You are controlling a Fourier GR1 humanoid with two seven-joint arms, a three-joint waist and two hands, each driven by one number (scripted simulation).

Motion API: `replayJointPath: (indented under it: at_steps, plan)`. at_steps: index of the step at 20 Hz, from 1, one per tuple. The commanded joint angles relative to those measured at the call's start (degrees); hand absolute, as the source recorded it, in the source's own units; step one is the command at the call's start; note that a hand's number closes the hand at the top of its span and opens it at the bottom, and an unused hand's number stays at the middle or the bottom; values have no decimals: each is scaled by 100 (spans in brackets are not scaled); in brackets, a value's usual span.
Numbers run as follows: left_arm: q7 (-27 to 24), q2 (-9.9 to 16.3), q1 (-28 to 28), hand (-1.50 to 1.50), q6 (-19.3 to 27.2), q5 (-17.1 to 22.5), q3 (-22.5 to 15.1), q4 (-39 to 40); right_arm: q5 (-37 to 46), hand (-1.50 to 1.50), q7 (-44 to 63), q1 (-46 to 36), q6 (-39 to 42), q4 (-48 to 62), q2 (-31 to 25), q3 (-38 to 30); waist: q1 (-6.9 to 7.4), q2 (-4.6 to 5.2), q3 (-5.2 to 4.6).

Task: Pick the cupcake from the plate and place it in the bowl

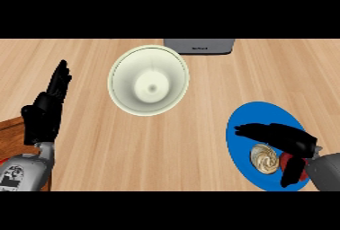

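Note:
A cupcake point(265, 159) with swirled cream frosting and a red wrapper lies on a blue plate point(243, 121) at the right of the wooden counter. My right hand point(285, 137) hovers just above and behind the cupcake, fingers stretched out to the left and thumb hanging down beside the red wrapper; the hand is open and does not hold it. A pale cream bowl point(148, 81) stands at the upper middle, apart from the plate. My left hand point(45, 108) rests open at the left edge, fingers up.
A grey appliance point(200, 46) sits at the counter's far edge, right behind the bowl. A darker wooden board point(10, 134) shows at the lower left beneath my left forearm.

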Motion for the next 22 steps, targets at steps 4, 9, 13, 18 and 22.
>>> replayJointPath:
  at_steps: [4, 9, 13, 18, 22]
  plan:
    - [236, 188, -158, 0, -447, 133, 439, -166, 793, 150, -527, 66, -885, 249, 386, 192, 1, -4, 2]
    - [64, -193, 24, 0, -486, -228, 406, -153, 1064, 150, -1013, -147, -760, 614, 479, -166, -7, -3, 0]
    - [231, -332, 22, 0, -444, -408, 378, -222, 1069, 150, -1188, -36, -944, 896, 744, -290, -5, -3, 1]
    - [107, -333, 117, 0, -653, -274, 592, -219, 704, 150, -1094, 335, -368, -670, 288, -584, -49, -20, -3]
    - [87, -421, 64, 0, -447, -493, 442, -60, 1494, 150, 1056, 443, -902, -945, 2611, 811, -36, -72, -28]
